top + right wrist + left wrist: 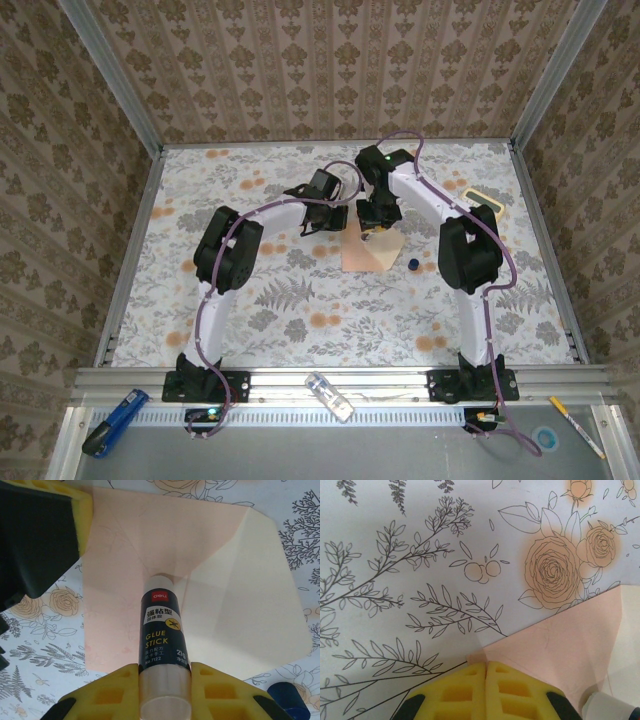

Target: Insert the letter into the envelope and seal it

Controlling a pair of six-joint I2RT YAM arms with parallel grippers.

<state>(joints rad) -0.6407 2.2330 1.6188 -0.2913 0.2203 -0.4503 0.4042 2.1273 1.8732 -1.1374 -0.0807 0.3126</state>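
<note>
The salmon-pink envelope (125,555) lies flat on the floral table, its paler cream flap (245,610) folded open to the right. My right gripper (165,672) is shut on a dark-labelled glue stick (162,625), whose white tip touches the envelope where the flap meets the body. My left gripper (485,666) is shut on a corner of the envelope (565,640); a small tip of paper pokes out between its yellow pads. From above, both grippers (338,218) (374,228) meet over the envelope's (365,255) far end. The letter is hidden.
The glue stick's blue cap (413,264) lies just right of the envelope. A yellowish pad (480,195) sits at the back right. On the front rail lie a clear bottle (330,397), a blue tool (110,420) and a pen (575,425).
</note>
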